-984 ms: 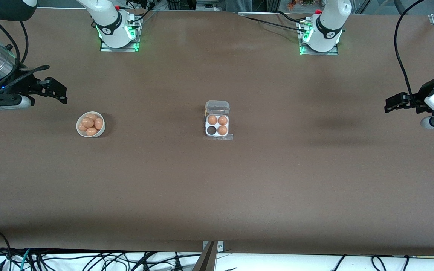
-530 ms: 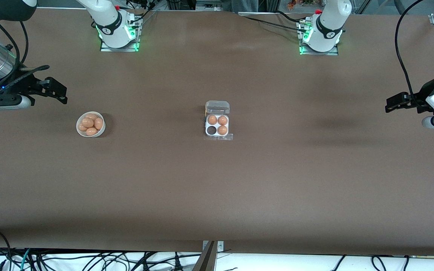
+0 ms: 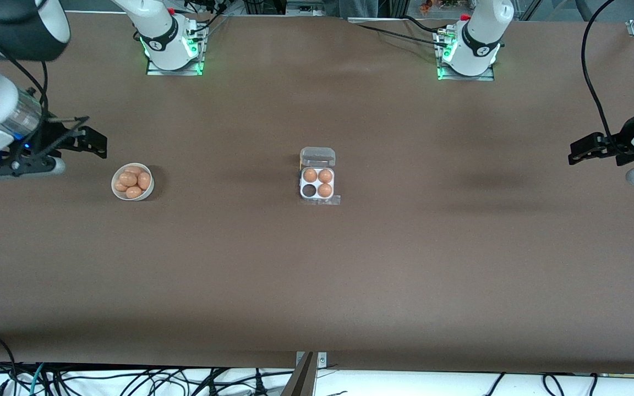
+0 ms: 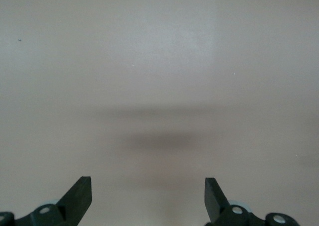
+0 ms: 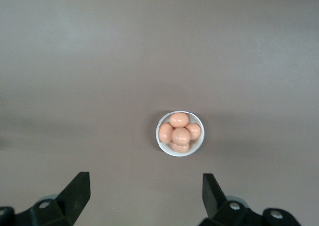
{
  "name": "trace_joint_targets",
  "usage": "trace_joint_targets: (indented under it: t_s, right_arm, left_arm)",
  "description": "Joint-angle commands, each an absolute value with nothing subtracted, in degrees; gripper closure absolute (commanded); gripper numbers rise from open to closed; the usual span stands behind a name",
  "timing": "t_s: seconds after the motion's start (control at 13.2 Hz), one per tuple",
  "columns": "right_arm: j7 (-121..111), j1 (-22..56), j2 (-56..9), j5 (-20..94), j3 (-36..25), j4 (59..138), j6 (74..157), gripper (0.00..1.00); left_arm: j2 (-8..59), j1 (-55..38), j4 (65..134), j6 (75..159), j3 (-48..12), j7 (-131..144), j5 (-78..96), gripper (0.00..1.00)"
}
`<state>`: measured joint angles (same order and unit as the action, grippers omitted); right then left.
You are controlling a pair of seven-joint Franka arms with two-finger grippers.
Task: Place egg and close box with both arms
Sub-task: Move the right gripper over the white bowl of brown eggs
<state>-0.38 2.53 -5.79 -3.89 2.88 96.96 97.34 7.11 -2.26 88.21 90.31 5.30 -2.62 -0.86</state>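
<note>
The box sits mid-table, its clear lid hinged open on the side toward the arms' bases. Three eggs fill its cells, and the cell nearest the front camera on the right arm's side is empty. Several more eggs lie in a white bowl toward the right arm's end. My right gripper hangs open above the table beside the bowl. Its wrist view shows the bowl and eggs ahead of the open right gripper. My left gripper hangs open at its own end, and the left gripper sees only bare table.
The brown table stretches wide around the box and bowl. Both arm bases stand along the edge farthest from the front camera. Cables hang along the table edge nearest that camera.
My right gripper has shifted toward the bowl and a little lower in the front view. The left gripper has drifted slightly toward its end of the table. Box and bowl are unmoved.
</note>
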Motion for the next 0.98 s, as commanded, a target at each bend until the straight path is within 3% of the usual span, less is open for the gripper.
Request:
trace_joint_targets:
  t_s: [0.0,0.53,0.91]
  right_arm:
    - [-1.3,1.8,-6.9,-5.9,2.4,100.1,99.3,0.0]
    - [-2.0,1.7,-1.8,-5.5,-2.6,129.3,132.5,0.0]
    - [-2.1,1.6,-6.1,-5.4,-3.7,136.2,144.3,0.0]
  left_arm:
    - [7.7,-1.9,86.7,89.0,5.0,-3.3,-1.1,0.0]
    - [8.3,-1.9,86.6,89.0,5.0,-3.3,-2.9,0.0]
    - [8.4,-2.0,85.5,89.2,5.1,-3.3,-2.9,0.0]
